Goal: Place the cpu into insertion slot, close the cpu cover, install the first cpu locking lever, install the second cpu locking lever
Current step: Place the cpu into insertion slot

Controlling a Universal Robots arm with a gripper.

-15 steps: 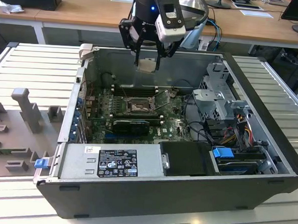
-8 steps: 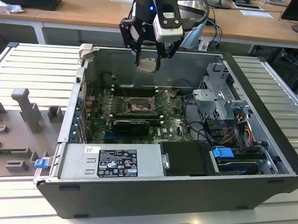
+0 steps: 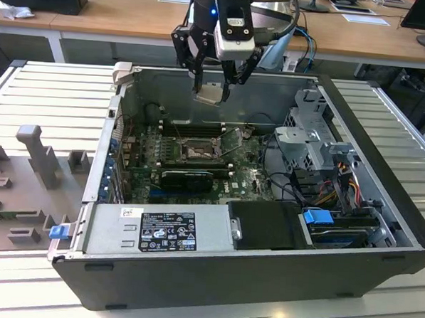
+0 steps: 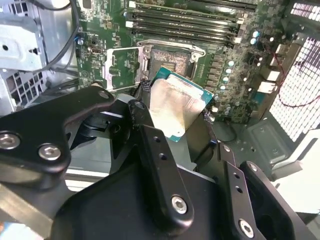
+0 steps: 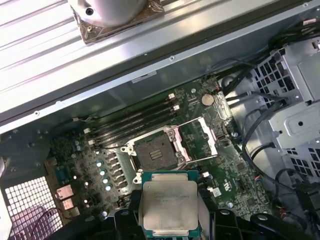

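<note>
Upper centre of the exterior view: a black two-fingered gripper (image 3: 213, 84), clamped on the flat pale-silver square cpu (image 3: 210, 95), hangs well above the dark silver-rimmed square insertion slot (image 3: 196, 151) (uncovered, mid-frame, slightly leftward).

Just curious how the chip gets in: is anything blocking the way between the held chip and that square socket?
Nothing visible does. The gripper holds the cpu in the air above the board; the insertion slot lies bare, and the cpu cover stands swung open beside it, off the opening.
</note>
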